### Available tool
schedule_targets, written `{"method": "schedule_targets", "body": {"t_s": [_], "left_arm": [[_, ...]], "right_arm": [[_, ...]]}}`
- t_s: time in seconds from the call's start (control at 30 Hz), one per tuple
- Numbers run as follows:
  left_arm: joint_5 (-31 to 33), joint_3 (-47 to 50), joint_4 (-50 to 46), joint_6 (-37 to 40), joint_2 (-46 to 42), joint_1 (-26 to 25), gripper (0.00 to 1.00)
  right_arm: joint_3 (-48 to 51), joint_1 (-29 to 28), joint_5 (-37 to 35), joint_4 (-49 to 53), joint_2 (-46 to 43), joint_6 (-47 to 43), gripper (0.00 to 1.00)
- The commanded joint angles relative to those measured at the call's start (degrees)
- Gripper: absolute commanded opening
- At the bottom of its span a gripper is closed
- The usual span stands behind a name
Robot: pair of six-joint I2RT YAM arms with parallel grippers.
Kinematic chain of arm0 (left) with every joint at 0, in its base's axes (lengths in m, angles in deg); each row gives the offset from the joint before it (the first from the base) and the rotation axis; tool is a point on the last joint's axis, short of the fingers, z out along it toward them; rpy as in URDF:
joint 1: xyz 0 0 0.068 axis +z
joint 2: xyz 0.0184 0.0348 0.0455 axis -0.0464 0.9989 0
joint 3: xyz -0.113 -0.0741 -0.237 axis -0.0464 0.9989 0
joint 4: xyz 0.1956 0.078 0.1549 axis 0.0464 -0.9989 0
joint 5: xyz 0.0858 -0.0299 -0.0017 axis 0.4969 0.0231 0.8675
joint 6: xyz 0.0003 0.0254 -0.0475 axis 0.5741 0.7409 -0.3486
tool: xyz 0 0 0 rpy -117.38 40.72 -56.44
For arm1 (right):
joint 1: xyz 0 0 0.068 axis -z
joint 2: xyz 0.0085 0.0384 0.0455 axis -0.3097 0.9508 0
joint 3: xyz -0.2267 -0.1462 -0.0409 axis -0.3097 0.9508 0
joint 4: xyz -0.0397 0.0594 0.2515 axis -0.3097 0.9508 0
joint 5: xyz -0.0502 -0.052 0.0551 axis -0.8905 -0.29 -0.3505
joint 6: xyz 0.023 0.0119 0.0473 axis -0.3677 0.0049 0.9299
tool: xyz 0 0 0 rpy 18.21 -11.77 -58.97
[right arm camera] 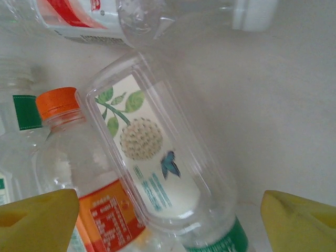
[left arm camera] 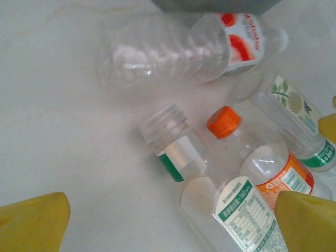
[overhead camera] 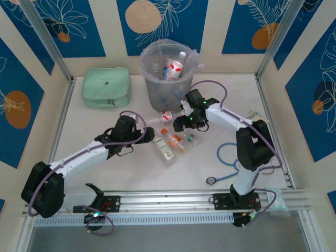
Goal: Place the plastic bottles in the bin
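Several plastic bottles lie bunched in the table's middle: a red-labelled one (overhead camera: 167,116) (left arm camera: 210,47), an orange-capped one (overhead camera: 173,139) (left arm camera: 252,157) (right arm camera: 79,157), a clear-capped one with a green and white label (overhead camera: 164,148) (left arm camera: 173,152), and a flower-labelled one (left arm camera: 294,113) (right arm camera: 152,152). My left gripper (overhead camera: 144,137) (left arm camera: 170,226) is open just left of them, its yellow fingertips (left arm camera: 34,223) spread around the clear-capped bottle's body. My right gripper (overhead camera: 185,127) (right arm camera: 168,223) hangs open over the flower-labelled bottle, fingertips (right arm camera: 299,220) wide on either side. The bin (overhead camera: 168,79) stands behind and holds more bottles (overhead camera: 175,68).
A mint-green zip case (overhead camera: 106,86) sits at the back left beside the bin. A blue stethoscope (overhead camera: 231,163) lies by the right arm's base. Panel walls enclose the table on three sides.
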Motion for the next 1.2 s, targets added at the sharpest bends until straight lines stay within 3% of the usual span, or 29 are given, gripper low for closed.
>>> {"method": "schedule_targets", "body": {"t_s": [0.0, 0.3, 0.47, 0.97, 1.17], "left_arm": [[-1.9, 3.7, 9.3, -8.8, -1.1, 0.2, 0.99], [-5.1, 5.0, 11.7, -10.7, 0.6, -1.8, 0.99], [-5.1, 4.7, 12.1, -10.3, 1.5, -2.5, 0.99], [-4.6, 3.8, 11.5, -10.3, 3.4, -3.1, 0.99], [-3.1, 1.0, 7.7, -7.9, 3.9, -3.1, 0.99]], "right_arm": [[-2.5, -0.7, -0.9, 0.7, 3.5, -1.0, 0.9], [-5.5, -1.5, -1.0, 0.3, 9.8, 1.3, 0.9], [-6.0, -1.6, -1.5, -0.1, 10.8, 3.3, 0.84], [-1.8, 0.1, -2.7, 0.8, 3.8, 3.0, 0.56], [0.3, 1.3, -6.0, 3.8, -1.5, 3.2, 0.55]]}}
